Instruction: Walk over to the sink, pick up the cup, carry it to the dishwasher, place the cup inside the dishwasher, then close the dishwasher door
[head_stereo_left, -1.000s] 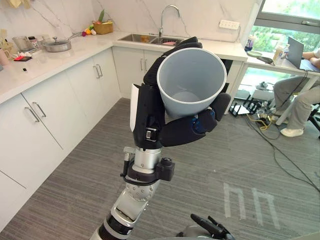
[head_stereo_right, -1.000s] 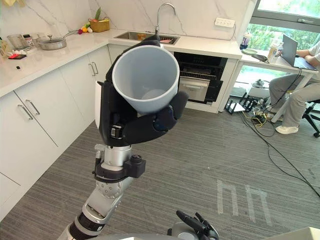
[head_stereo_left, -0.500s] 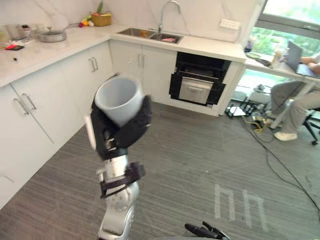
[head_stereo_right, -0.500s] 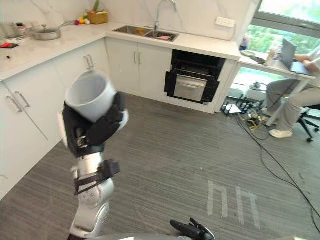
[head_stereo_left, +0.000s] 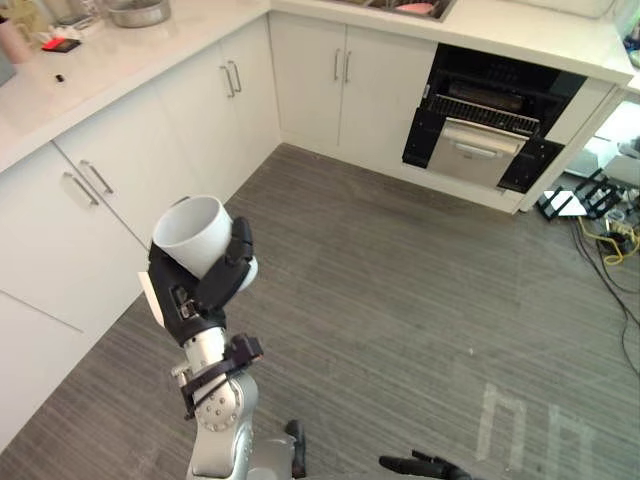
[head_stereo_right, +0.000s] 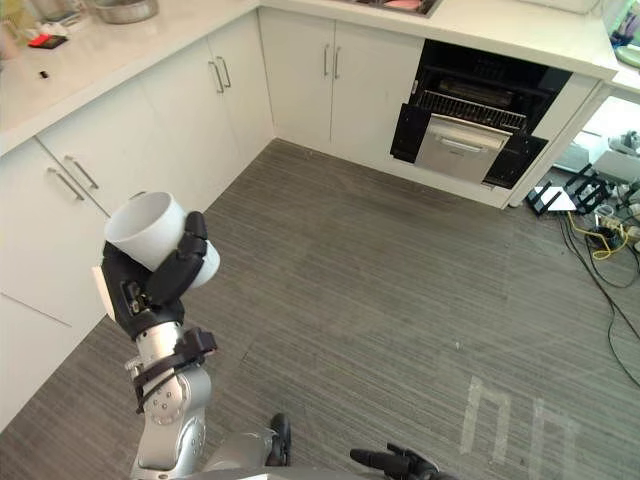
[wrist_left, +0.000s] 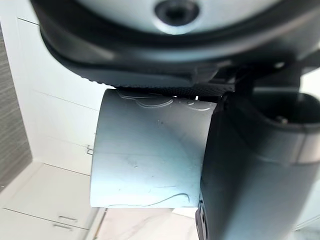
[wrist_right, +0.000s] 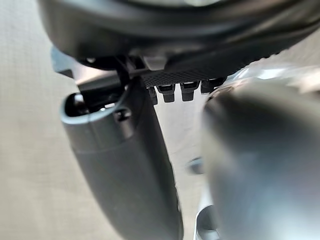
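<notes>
The cup (head_stereo_left: 190, 234) sits in the left hand (head_stereo_left: 200, 290), in the lower left of the frame, raised over the floor (head_stereo_left: 400, 300) and tipped so its open mouth faces up and to the upper left. The hand's dark fingers (head_stereo_left: 236, 252) curl round the cup's wall from the right and its palm is against the wall too, so the cup is firmly clasped. It is a plain, pale grey-white beaker, round, handleless and widening towards the rim. From the wrist its wall (wrist_left: 150, 155) looks smooth and matte, with a few faint scratches.

The dishwasher (head_stereo_left: 478, 158) is well apart from the cup, in the upper right. It is a black-framed opening under the counter (head_stereo_left: 110, 65) with a wire rack inside and a silver front panel below it.

White flat-fronted cabinets (head_stereo_left: 70, 220) with slim bar handles run along the left side and the top. The counter above them is white and glossy. The floor is grey with fine wood-like stripes.

The right hand (head_stereo_left: 425, 465) shows at the bottom edge, its dark fingers lying loose and holding nothing.
</notes>
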